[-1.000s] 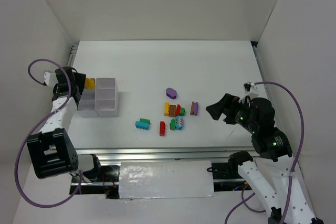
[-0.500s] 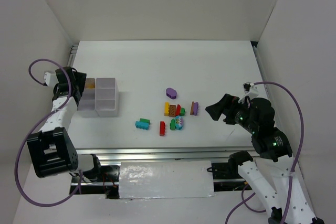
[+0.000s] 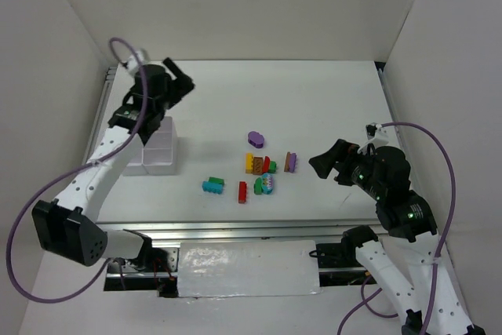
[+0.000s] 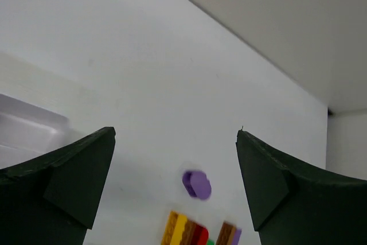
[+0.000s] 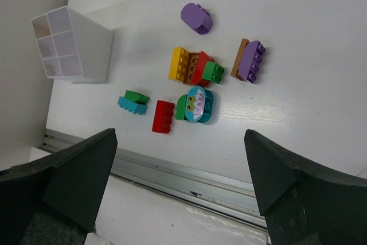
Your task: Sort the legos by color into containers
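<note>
White worktop (image 3: 314,100) held legos (image 3: 259,165) clustered centrally, well apart from tray (image 3: 161,161) at left. Left jaws, right jaws spread, empty. Seemingly between picks; next probably needed left reach to purple oval (image 3: 255,140).

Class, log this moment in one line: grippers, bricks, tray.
left gripper: open, empty | right gripper: open, empty | coloured plastic toy bricks: loose on white table | white translucent plastic organiser tray: left of bricks
</note>
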